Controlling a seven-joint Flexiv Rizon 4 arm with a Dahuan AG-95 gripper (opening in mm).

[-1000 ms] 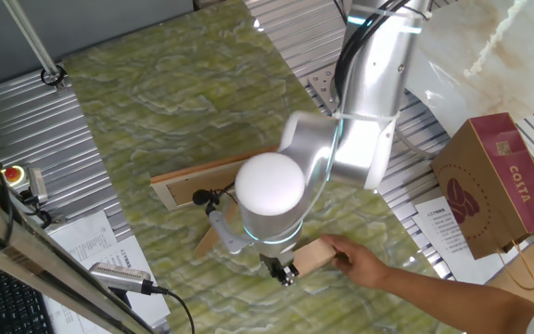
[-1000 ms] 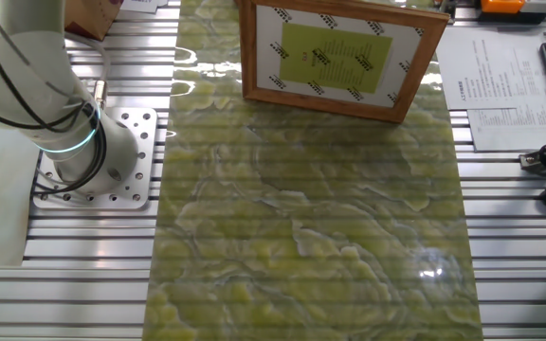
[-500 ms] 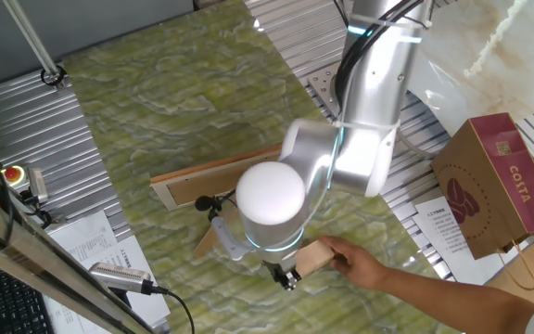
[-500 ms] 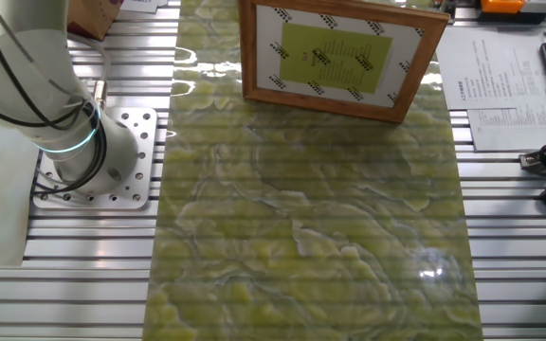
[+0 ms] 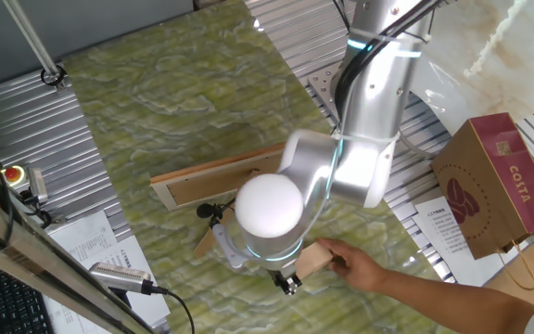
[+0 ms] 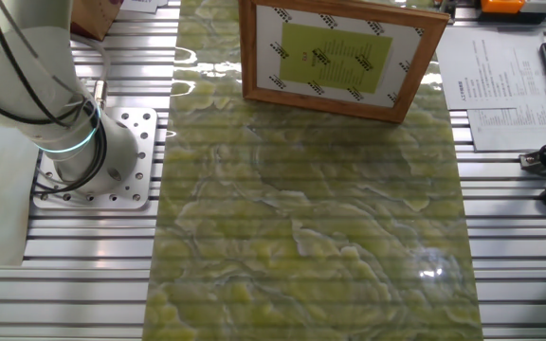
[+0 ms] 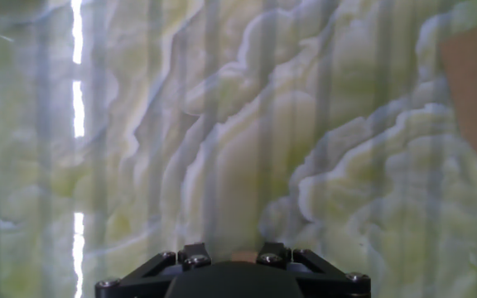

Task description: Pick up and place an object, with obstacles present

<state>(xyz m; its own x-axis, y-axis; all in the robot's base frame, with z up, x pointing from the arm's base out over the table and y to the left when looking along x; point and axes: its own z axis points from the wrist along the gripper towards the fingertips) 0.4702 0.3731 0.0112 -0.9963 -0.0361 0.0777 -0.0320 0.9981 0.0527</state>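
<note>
A person's hand [image 5: 364, 267] holds a small tan wooden block [image 5: 315, 257] on the green marbled worktop [image 5: 156, 111], just right of the gripper [image 5: 288, 281]. The fingers are partly open. The light wooden picture frame [image 5: 213, 176] stands just behind. Advisable: wait for the hand to clear, then descend centred on the block.

Green marbled mat [image 6: 311, 237] over ribbed metal table [image 6: 510, 237] — glare streaks.

picture frame [image 6: 338, 59]: light wood | mat [image 6: 311, 237]: glossy (marbled green) | table [image 6: 529, 237]: ribbed metal
</note>
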